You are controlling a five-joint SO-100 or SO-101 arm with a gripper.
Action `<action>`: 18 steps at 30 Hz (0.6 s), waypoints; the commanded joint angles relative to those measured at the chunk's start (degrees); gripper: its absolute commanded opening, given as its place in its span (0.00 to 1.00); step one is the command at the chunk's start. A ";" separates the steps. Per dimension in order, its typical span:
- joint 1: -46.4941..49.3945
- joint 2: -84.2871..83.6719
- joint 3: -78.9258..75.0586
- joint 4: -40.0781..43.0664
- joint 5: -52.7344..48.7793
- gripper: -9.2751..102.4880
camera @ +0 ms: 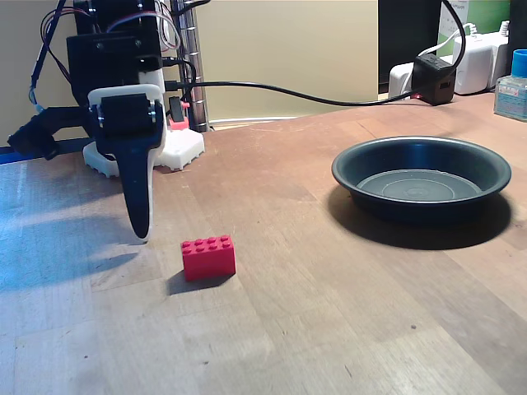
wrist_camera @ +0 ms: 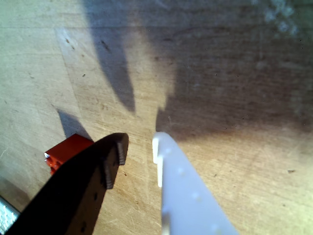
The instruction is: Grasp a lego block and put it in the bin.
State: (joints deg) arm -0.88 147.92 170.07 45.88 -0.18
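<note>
Hobby desk: wooden tabletop, power adapter

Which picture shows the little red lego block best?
The fixed view: the lego block sits whole on the table, studs up, nothing covering it. In the wrist view only a red corner peeks out from behind the dark finger.

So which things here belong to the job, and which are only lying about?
Job: brick, bin, gripper, open beside the brick.
Lying about: black adapter, white charger, white studded base, blue-capped bottle.
</note>
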 commanded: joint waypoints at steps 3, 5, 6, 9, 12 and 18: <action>-1.23 -0.97 -12.04 13.45 0.09 0.08; -1.85 -0.97 -17.84 21.01 0.26 0.08; -2.29 -1.05 -20.83 24.79 0.35 0.08; -3.43 -1.14 -27.51 33.22 0.44 0.08; -5.27 -1.14 -29.44 35.07 0.44 0.08; -8.88 -1.93 -31.82 33.13 0.62 0.09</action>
State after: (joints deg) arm -8.88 146.43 141.86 79.80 0.44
